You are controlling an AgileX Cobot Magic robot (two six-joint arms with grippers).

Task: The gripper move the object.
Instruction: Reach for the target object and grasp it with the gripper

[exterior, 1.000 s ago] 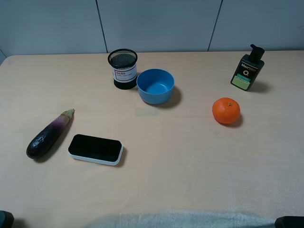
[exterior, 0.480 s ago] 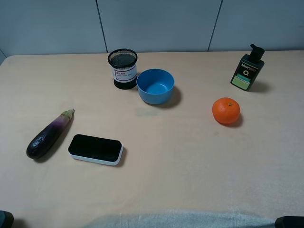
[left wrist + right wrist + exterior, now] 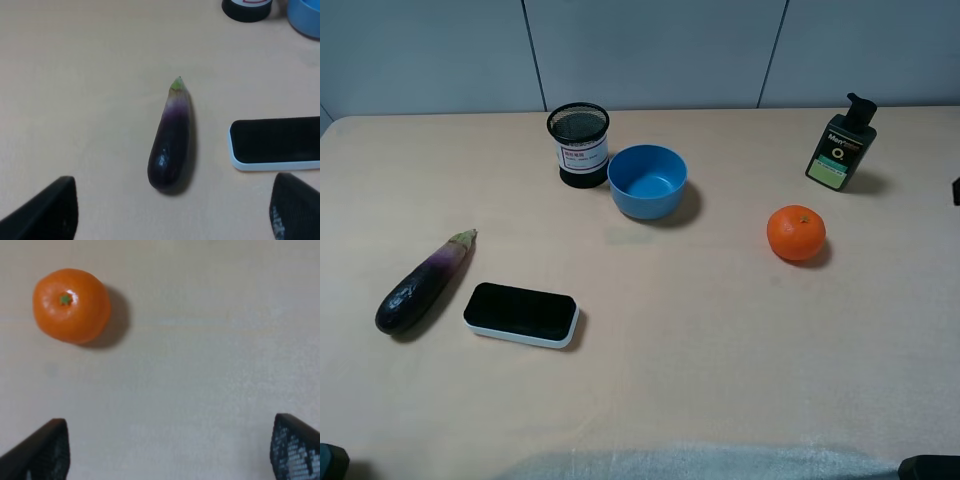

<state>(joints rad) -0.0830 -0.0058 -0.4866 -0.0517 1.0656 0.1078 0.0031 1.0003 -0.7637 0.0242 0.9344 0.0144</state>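
1. Right gripper (image 3: pixel 167 452): jaws spread wide, nothing held. The right wrist view shows its two fingertips, and the mandarin ahead of them on the table (image 3: pixel 720 350).

2. Left gripper (image 3: pixel 172 215): jaws spread wide, nothing held.

3. Mandarin (image 3: pixel 796 233): rests on the table, stem dimple up. In the high view it sits right of the bowl (image 3: pixel 647 181) and somewhat nearer the camera, well apart from it. In the right wrist view it lies ahead of the fingertips, offset toward one finger and clear of both.

4. Bowl: blue, upright.

5. Cup (image 3: pixel 579 145): black mesh, upright. It stands just beside the bowl on its left, slightly farther back. Contact between the two cannot be determined.

6. Bottle (image 3: pixel 839 145): dark, pump top, upright. It stands far right of the bowl and slightly farther back.

7. Eggplant (image 3: pixel 423 281): purple, lying on its side, well left of the bowl and nearer the camera. In the left wrist view it lies ahead of the fingertips, roughly centred between them and clear of both.

8. Case (image 3: pixel 521 314): black top, white rim, lying flat. It sits left of the bowl and nearer the camera, closer to the bowl than the eggplant is.
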